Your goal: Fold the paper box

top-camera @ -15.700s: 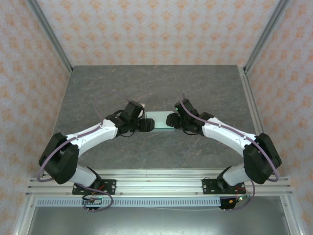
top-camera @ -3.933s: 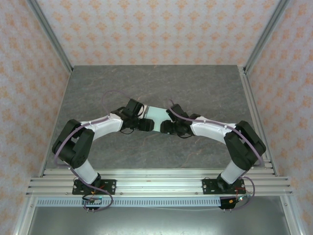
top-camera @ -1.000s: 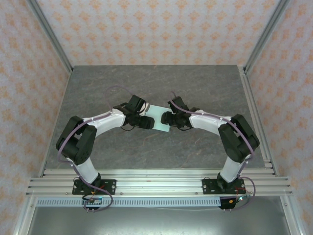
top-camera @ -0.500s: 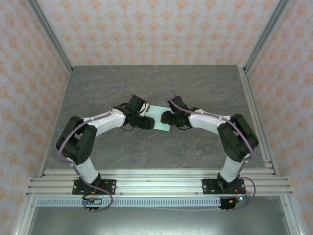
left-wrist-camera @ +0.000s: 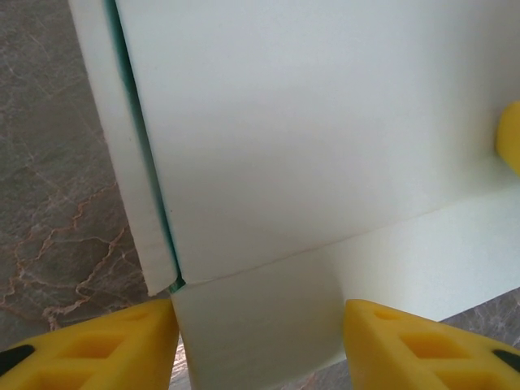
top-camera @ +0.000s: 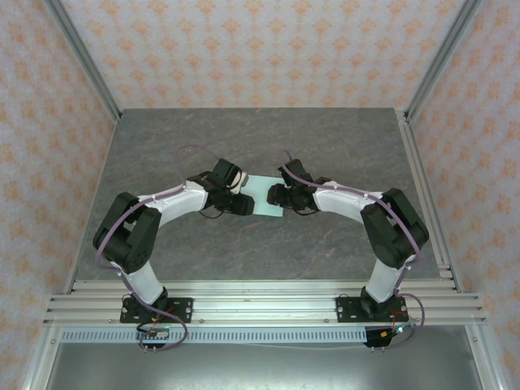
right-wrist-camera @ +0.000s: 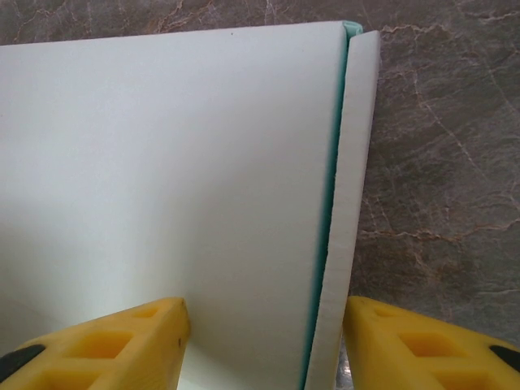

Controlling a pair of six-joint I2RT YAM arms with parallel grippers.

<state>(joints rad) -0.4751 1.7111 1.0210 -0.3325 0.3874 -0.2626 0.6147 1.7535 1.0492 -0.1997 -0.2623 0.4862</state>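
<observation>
— How many things lie on the surface (top-camera: 341,146)?

— One: a single paper box (top-camera: 262,197) of pale mint card, near the middle of the grey marbled surface, between the two arms.

— And the grippers?

— Two. The left gripper (top-camera: 246,204) is down at the box's left end and the right gripper (top-camera: 274,195) at its right end.

— Does the left one hold anything?

— Seen from its wrist, its two yellow fingers (left-wrist-camera: 97,341) stand wide apart, with one short flap of the box between them. A crease divides that flap from the big flat panel, and one narrow side strip runs along the panel's left edge. Whether the fingers press the card, I cannot tell.

— And the right?

— It is spread just as wide. Its two yellow fingers (right-wrist-camera: 431,341) flank the panel and one narrow side strip, with a thin green gap between the two. The panel runs on past the left finger, and whether anything is clamped, I cannot tell.
</observation>
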